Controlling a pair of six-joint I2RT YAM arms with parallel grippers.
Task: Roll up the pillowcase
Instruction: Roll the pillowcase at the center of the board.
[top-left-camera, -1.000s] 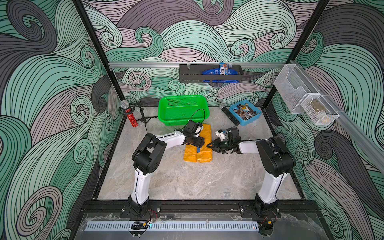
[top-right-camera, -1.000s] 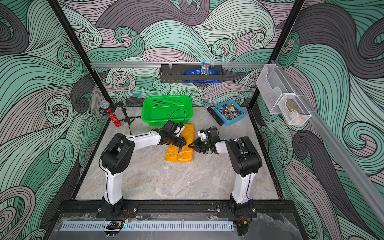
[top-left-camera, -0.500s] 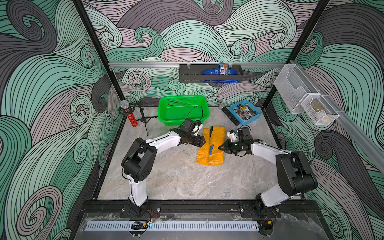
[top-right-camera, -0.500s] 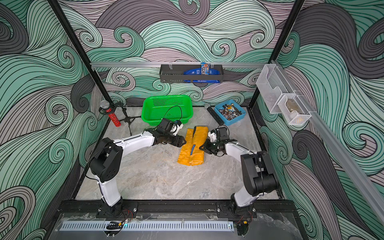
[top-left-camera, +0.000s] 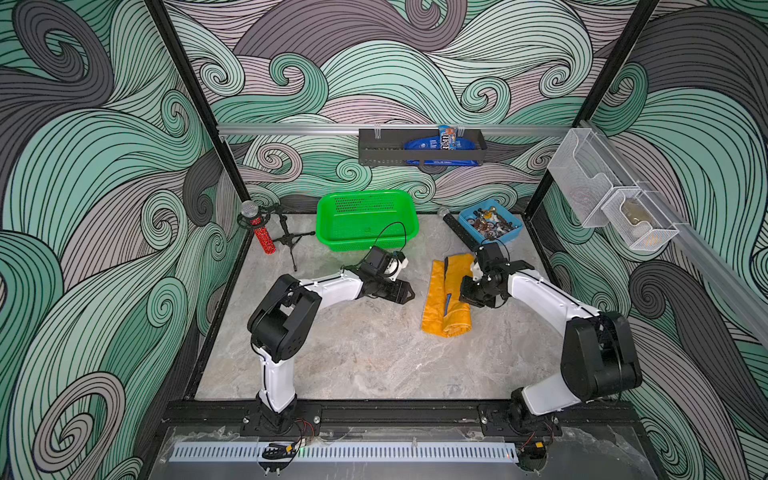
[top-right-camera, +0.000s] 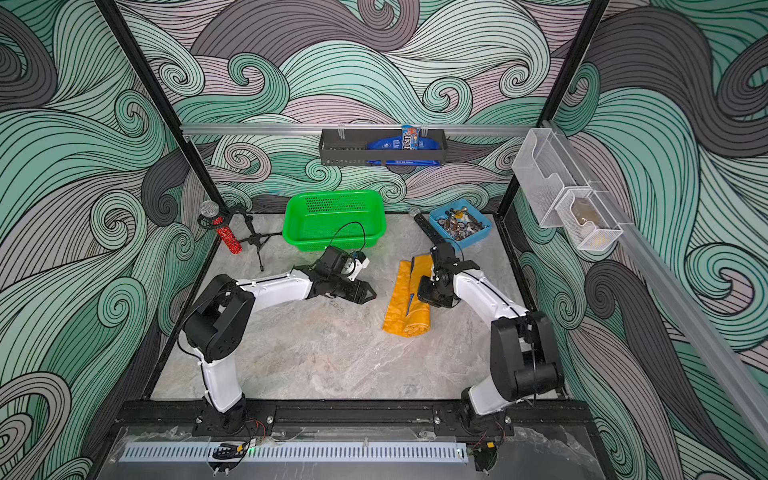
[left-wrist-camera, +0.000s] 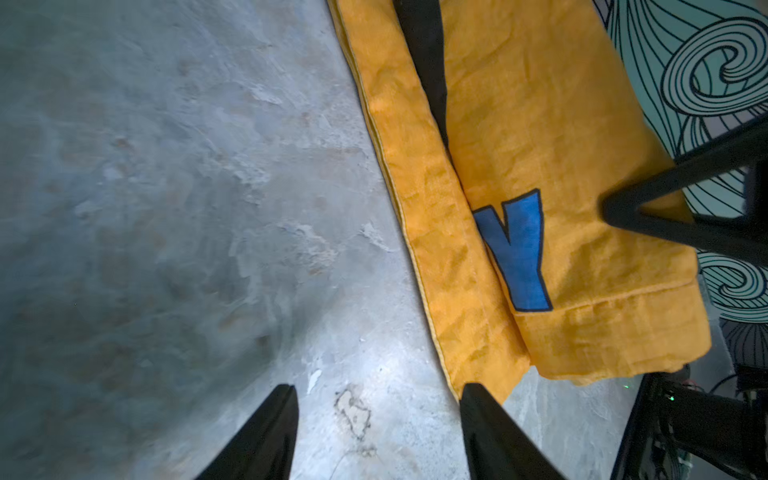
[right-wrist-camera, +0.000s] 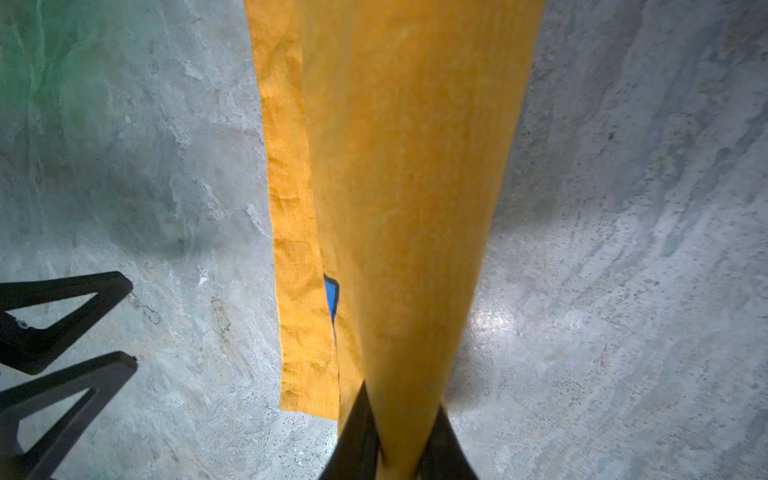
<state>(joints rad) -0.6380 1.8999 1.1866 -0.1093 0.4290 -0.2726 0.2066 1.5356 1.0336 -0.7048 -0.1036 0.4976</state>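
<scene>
As the right jaws, clamped on a raised fold of the pillowcase (top-left-camera: 444, 303), have dragged the long bundle toward the right side of the counter (top-left-camera: 374, 357), the left jaws now stand open and empty just beside it. Rolling likely resumes there.

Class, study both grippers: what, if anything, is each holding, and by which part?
The right gripper pinches the mustard-yellow wrinkled cloth pillowcase by a lifted fold; the left gripper is open, empty.
</scene>
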